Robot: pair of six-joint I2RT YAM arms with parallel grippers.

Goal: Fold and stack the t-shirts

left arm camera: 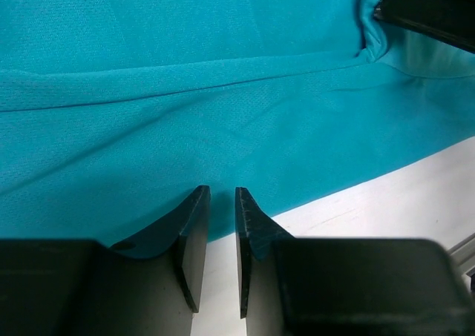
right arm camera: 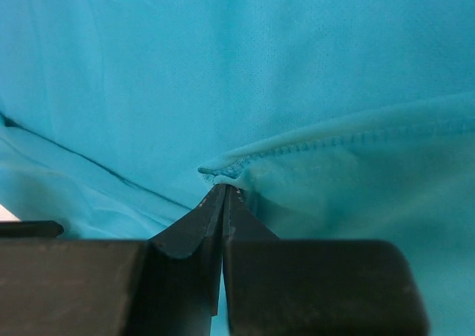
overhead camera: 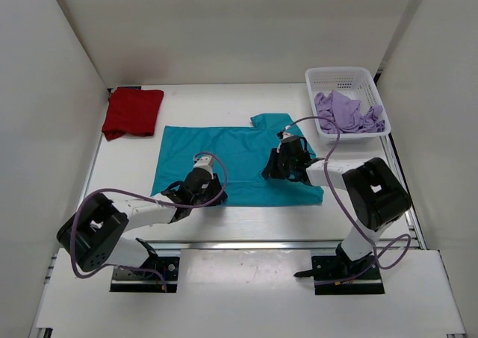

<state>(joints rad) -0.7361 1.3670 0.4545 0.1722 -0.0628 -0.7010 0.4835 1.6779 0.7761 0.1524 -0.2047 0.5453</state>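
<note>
A teal-blue t-shirt (overhead camera: 231, 155) lies spread flat mid-table. My left gripper (overhead camera: 211, 194) sits low at its near hem, jaws a narrow gap apart (left arm camera: 223, 191), with only the cloth edge and white table showing between them. Further right on the same shirt (right arm camera: 148, 69), my right gripper (overhead camera: 267, 170) is shut on a stitched hem, which bunches at the fingertips (right arm camera: 224, 188). The left wrist view catches that gripper (left arm camera: 423, 10) at its top right, over the teal cloth (left arm camera: 223, 91). At back left a deep red t-shirt (overhead camera: 133, 112) lies folded. A pale lavender t-shirt (overhead camera: 347, 113) is crumpled in the basket.
The white mesh basket (overhead camera: 340, 73) stands at the back right corner. White walls close in the table on the left, back and right. A metal rail runs along the near edge in front of the arm bases.
</note>
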